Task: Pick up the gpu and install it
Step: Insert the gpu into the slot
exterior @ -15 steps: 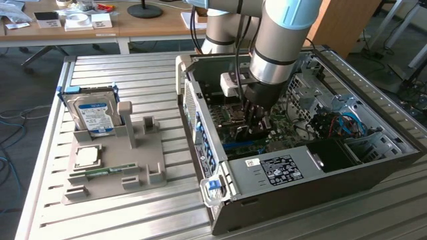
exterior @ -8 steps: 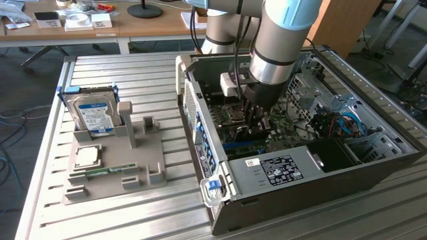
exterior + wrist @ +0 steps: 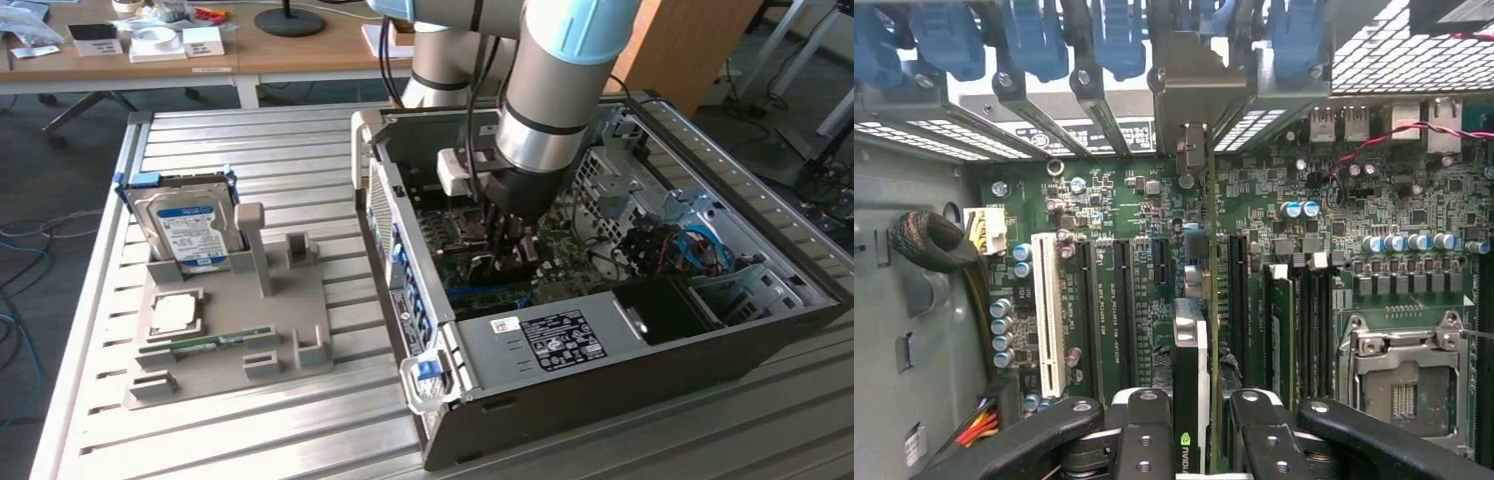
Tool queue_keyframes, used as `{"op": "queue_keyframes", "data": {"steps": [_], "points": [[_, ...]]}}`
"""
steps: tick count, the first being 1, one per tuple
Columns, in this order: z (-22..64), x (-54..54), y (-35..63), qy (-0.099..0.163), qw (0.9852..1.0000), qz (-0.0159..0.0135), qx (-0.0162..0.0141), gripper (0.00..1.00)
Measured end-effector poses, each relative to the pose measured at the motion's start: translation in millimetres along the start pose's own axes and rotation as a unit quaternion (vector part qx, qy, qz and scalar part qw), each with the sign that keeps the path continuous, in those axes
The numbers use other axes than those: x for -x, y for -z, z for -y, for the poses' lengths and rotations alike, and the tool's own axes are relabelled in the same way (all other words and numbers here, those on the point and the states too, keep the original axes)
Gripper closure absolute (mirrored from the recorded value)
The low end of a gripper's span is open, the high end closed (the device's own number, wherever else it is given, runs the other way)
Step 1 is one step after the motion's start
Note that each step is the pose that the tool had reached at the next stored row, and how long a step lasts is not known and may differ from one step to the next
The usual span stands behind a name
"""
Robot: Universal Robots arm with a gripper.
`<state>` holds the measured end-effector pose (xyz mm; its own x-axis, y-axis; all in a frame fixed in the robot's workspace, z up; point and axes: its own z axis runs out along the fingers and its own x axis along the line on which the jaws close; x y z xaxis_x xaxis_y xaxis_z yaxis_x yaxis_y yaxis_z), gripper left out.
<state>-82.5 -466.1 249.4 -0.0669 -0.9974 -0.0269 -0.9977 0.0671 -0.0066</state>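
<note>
Green, thin gpu (image 3: 1195,345) in black gripper (image 3: 1201,410).

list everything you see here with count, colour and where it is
table: 1, silver, slatted
case: 1, dark grey, open, on the table at the exterior view's right
motherboard: 1, green, inside the case
gpu: 1, green, held edge-on over the motherboard
holder: 1, grey, on the table at the exterior view's left
hard drive: 1, silver with blue label, upright in the holder
processor: 1, silver, flat on the holder
memory stick: 1, green, in a holder slot
arm: 1, grey and light blue, reaching into the case
gripper: 1, black, shut on the gpu
</note>
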Motion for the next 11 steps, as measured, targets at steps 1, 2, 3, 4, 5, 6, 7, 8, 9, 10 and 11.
{"op": "queue_keyframes", "data": {"steps": [1,2,3,4,5,6,7,8,9,10,11], "points": [[0.0,0.0,-0.8,0.000,1.0000,0.0000,0.0000,0.73],[0.0,0.0,-1.4,0.000,1.0000,0.0000,0.0000,0.73],[0.0,-0.1,-1.9,0.000,1.0000,0.0000,0.0000,0.73],[0.0,-0.1,-2.4,0.000,1.0000,0.0000,0.0000,0.73],[0.0,-0.1,-3.1,0.000,1.0000,0.0000,0.0000,0.73],[-0.1,-0.1,-3.3,0.000,1.0000,-0.0001,0.0000,0.73],[-0.1,-0.1,-3.3,0.000,1.0000,-0.0001,0.0000,0.73],[-0.1,-0.1,-3.3,0.000,1.0000,-0.0001,0.0000,0.73],[0.0,-0.1,-3.3,0.000,1.0000,-0.0001,0.0000,0.73],[-0.1,-0.1,-3.4,0.000,1.0000,-0.0001,0.0000,0.73],[0.0,-0.1,-3.4,0.000,1.0000,0.0000,0.0000,0.73]]}}
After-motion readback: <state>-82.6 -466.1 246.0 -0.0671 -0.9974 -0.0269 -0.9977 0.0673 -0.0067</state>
